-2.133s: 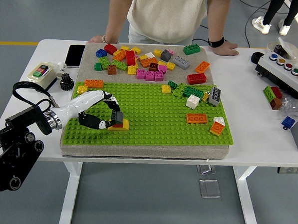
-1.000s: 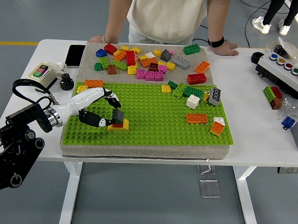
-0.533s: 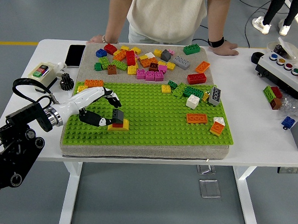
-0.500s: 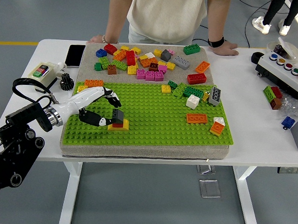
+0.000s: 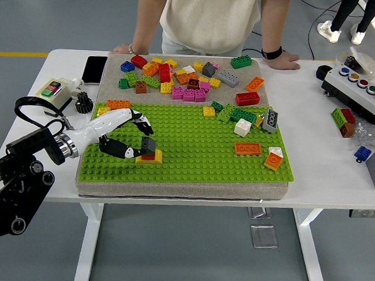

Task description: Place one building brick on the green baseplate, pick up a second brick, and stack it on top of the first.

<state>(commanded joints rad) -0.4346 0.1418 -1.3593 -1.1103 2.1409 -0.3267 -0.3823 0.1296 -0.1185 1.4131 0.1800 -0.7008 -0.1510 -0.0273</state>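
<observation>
Reaching low over flat green studded baseplate (image 5: pixel 193 147), left hand (image 5: pixel 121 137) has fingers (image 5: pixel 140 121) spread wide, just beside dark grey brick (image 5: pixel 149 144) stacked on red brick on yellow brick (image 5: pixel 150 159).

small grey brick (image 5: pixel 149 144) upright atop a red brick on a yellow brick (image 5: pixel 150 158), near the green baseplate's (image 5: pixel 199 160) front-left corner

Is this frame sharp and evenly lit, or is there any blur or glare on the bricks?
Head view: sharp throughout, even soft lighting, faint shadows only; no glare on the green baseplate or the stacked bricks; the left hand shows no motion blur.
</observation>
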